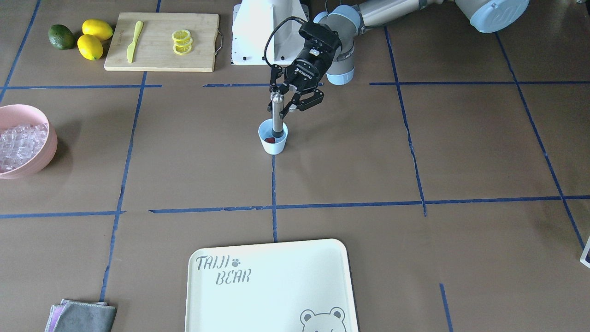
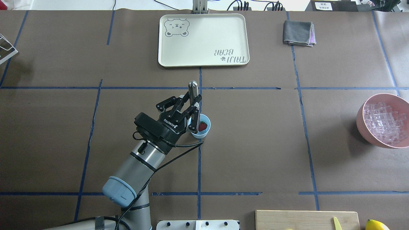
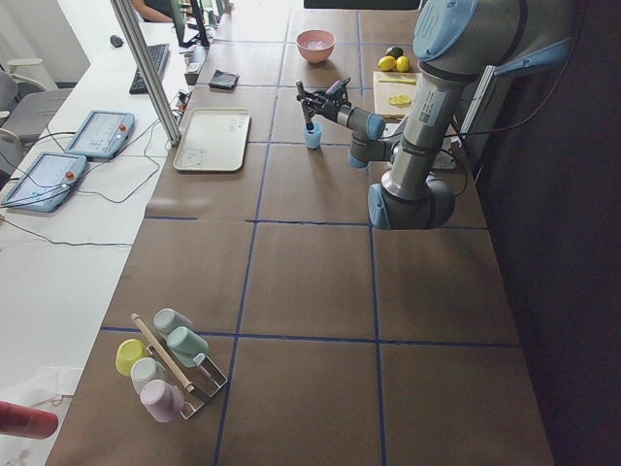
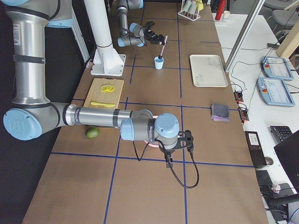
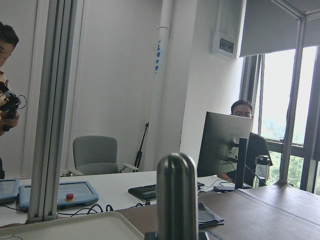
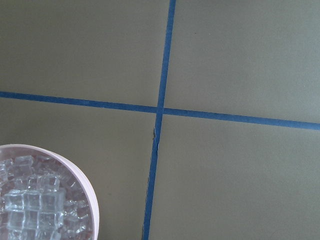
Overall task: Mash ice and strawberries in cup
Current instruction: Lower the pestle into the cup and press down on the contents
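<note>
Gripping a metal muddler near its top, the left end effector held it in the cup mid-worktop, beside the strawberry. Ice filled the pink bowl. The right end effector's opening could not be told.

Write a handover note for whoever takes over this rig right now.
Left gripper: shut on the metal muddler, which stands in the cup near the table's middle.
Right gripper: hangs by the pink bowl; open or shut cannot be told.
Strawberry: in the cup, looks whole.
Ice: heaped in the pink bowl; none seen in the cup.
Done: berry in the cup, muddler in place.
Left: add ice, then mash both.
</note>
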